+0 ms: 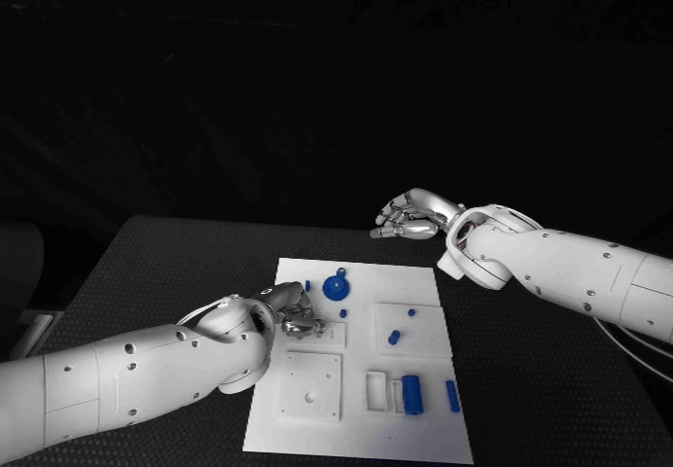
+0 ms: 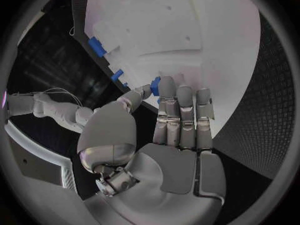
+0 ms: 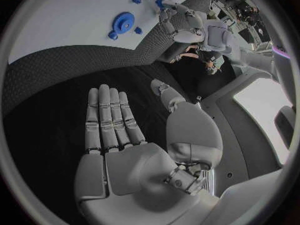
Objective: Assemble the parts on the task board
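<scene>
Black table; task board bearing blue parts.

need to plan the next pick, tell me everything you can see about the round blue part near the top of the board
The round blue part is a flat disc, plastic by its look, with a small hole at its centre and smooth edges in the right wrist view. It lies flat on the white task board, near its far edge. A small blue peg sits just in front of it. Nothing grips it: the left hand is beside it over the board, and the right hand is off the board.
</scene>
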